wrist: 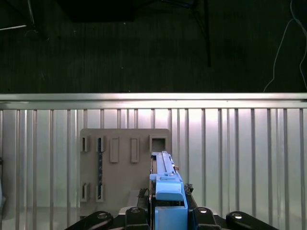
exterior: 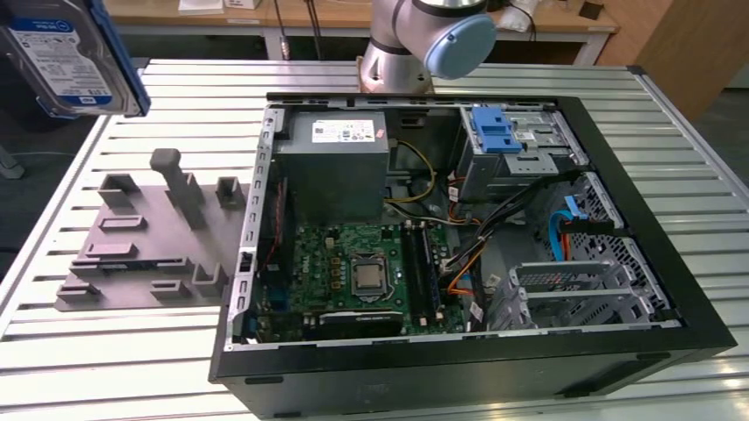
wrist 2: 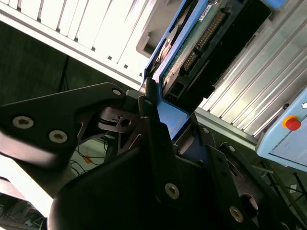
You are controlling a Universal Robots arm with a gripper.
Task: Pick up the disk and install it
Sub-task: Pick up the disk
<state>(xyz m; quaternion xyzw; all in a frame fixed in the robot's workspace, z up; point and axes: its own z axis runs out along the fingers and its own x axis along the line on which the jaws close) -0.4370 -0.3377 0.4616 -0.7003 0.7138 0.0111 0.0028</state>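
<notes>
The claw is sitting right up against the lens in the second wrist view, and it's clamping down on the disk, with its black fingers pressing on either side of the blue rail. In the first wrist view the disk is showing edge-on, sticking out of the claw and hanging over the grey holder plate on the slatted table. In the exterior view the disk is floating up in the air at the exterior view's upper left (label facing the camera), well apart from the open computer case. The holder plate is lying just beside the case, toward the exterior view's left.
</notes>
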